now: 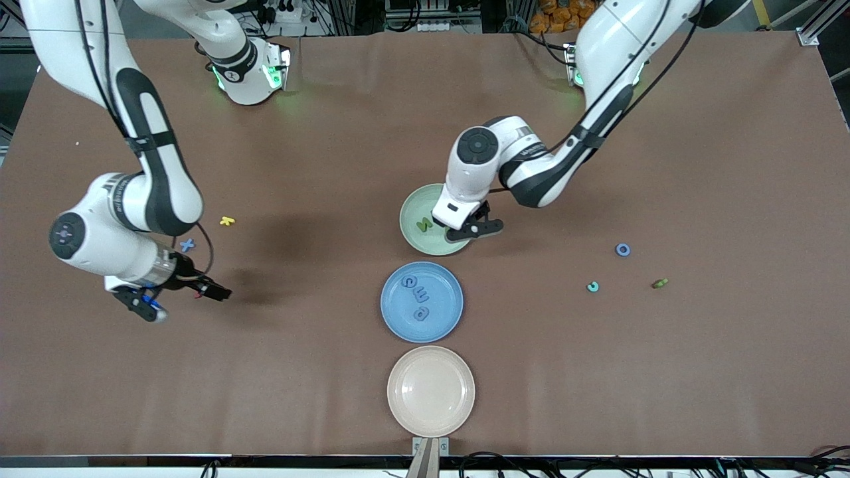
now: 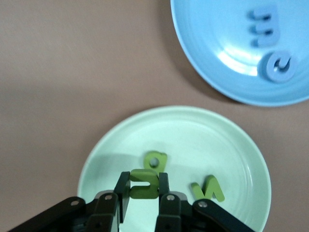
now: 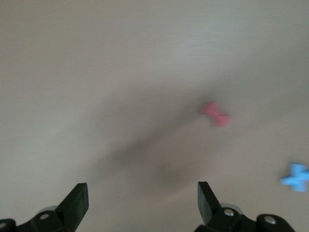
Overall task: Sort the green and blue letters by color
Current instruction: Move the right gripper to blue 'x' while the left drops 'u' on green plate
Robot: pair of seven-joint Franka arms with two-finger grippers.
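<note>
My left gripper (image 1: 468, 231) is over the green plate (image 1: 412, 206) and is shut on an olive green letter (image 2: 144, 186). Two more green letters (image 2: 155, 159) (image 2: 207, 187) lie in the green plate (image 2: 231, 140). The blue plate (image 1: 445, 322) holds three blue letters (image 1: 422, 292); two show in the left wrist view (image 2: 279, 66). My right gripper (image 1: 182, 299) is open and empty over bare table, near a blue X (image 1: 187, 245) that also shows in the right wrist view (image 3: 295, 177). A blue O (image 1: 622, 249) and a green letter (image 1: 659, 283) lie toward the left arm's end.
A yellow letter (image 1: 227, 221) lies beside the blue X. A small red letter (image 3: 216, 114) lies on the table under my right gripper. A teal ring (image 1: 592, 287) lies near the green letter. An empty beige plate (image 1: 431, 391) sits nearest the front camera.
</note>
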